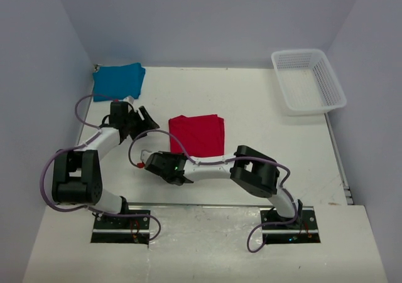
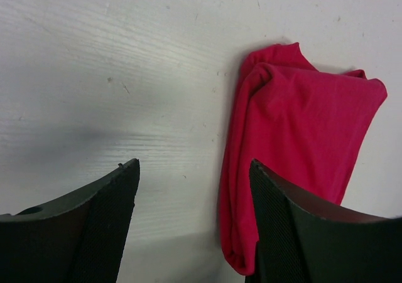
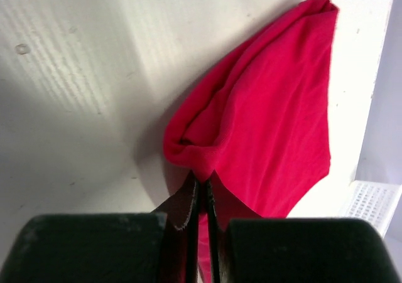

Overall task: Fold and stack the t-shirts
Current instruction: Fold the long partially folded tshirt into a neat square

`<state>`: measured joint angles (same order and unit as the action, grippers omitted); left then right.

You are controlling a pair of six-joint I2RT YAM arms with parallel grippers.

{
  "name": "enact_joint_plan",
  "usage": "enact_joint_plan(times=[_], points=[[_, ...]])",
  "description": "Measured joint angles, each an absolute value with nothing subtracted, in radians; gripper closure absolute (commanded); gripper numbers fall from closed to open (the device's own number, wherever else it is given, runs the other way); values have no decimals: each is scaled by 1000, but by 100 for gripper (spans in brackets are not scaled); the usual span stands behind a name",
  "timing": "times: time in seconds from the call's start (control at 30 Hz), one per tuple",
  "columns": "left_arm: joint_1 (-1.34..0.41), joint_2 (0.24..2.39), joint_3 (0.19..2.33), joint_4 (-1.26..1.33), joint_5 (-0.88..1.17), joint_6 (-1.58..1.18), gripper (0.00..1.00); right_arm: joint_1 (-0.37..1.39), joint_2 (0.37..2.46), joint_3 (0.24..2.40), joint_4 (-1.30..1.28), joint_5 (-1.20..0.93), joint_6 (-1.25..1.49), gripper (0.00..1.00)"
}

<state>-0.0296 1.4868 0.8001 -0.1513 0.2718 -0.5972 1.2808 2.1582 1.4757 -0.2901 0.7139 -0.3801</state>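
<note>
Far-left on the white worktop (image 1: 251, 107) sits the folded teal-blue cloth t-shirt (image 1: 118, 80), left claw (image 1: 138, 121) spread empty just left of the folded bright red cloth t-shirt (image 1: 197, 134) mid-worktop, right claw (image 3: 201, 186) pinching its near-left corner, so the carry likely runs far-left.

Light falls evenly from above, bright and diffuse, so the white counter (image 1: 264, 138) shows no glare and the arms throw only faint, soft-edged shadows. The overhead view is sharp throughout, its walls tinted a cool lavender. In the left wrist view a vague grey shadow smudges the counter at left, and the left jaws sit dark and slightly soft at the bottom. In the right wrist view the red t-shirt (image 3: 270, 107) is strongly saturated and casts a dim shadow to its left. The right jaws are blurred and nearly black, and the corner of the white basket (image 3: 374, 204) is washed out.
</note>
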Motion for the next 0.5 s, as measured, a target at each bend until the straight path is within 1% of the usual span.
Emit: enact_joint_plan(times=[0.23, 0.5], points=[[6, 1513, 727, -77, 428, -638, 28, 1261, 2107, 1477, -291, 717, -384, 100], [17, 1543, 664, 31, 585, -686, 28, 1245, 2102, 1477, -291, 716, -384, 100]])
